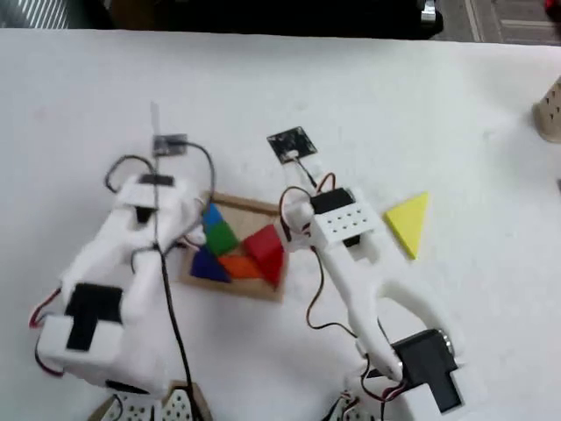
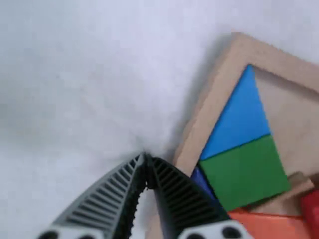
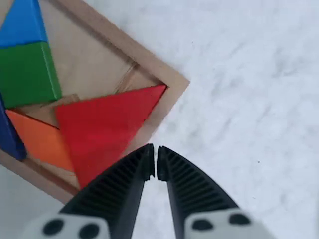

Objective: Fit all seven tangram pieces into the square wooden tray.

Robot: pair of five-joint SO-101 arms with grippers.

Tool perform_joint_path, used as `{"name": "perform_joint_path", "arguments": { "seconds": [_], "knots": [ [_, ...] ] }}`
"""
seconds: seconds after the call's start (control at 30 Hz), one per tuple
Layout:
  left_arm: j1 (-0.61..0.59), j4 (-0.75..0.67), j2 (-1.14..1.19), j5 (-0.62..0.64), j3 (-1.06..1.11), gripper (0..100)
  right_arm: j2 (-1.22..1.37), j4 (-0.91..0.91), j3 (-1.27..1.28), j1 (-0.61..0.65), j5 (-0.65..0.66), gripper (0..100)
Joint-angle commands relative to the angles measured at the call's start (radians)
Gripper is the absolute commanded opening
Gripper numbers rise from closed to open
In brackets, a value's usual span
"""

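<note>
Two shut, empty: left tool [image 2: 146, 162] and right tool [image 3: 154, 154] at opposite edges of the tray [image 1: 250, 204], we judge for nudging; yellow triangle [image 1: 410, 224] lies apart on bench [image 1: 394, 105].

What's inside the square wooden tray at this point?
The square wooden tray holds six pieces: a light blue triangle, a green square, a dark blue piece, an orange piece, a red triangle and a bare-wood piece partly under it. Whatever else lies under the red triangle is covered.
</note>
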State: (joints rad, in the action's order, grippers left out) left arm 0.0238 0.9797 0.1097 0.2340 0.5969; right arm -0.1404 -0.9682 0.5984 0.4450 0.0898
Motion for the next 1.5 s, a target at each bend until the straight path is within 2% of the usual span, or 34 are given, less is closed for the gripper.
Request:
{"name": "perform_joint_path", "arguments": {
  "seconds": [0.0,0.1,0.2,0.37,0.53,0.83,1.13,1.47],
  "knots": [
    [0.124,-0.089,-0.142,0.028,0.120,2,-0.039,0.016,-0.037,-0.013,0.017,1.7],
    [0.133,-0.103,-0.160,0.032,0.123,2,-0.041,0.012,-0.037,-0.013,0.017,1.7],
    [0.077,-0.150,-0.163,0.034,0.121,2,-0.050,-0.002,-0.040,-0.025,0.017,1.7],
    [-0.113,-0.222,-0.159,0.044,0.040,2,-0.090,-0.102,-0.057,-0.053,0.094,1.7],
    [-0.246,-0.331,-0.156,0.186,0.006,2,-0.134,-0.170,-0.038,-0.005,0.117,1.7],
    [-0.274,-0.354,-0.156,0.186,0.005,2,-0.220,-0.183,0.110,0.257,0.117,1.7],
    [-0.274,-0.364,-0.156,0.186,0.008,2,-0.140,0.015,0.189,0.275,0.106,1.7],
    [-0.274,-0.364,-0.156,0.184,0.008,2,-0.110,0.031,0.184,0.348,0.064,1.7]
  ]
}}
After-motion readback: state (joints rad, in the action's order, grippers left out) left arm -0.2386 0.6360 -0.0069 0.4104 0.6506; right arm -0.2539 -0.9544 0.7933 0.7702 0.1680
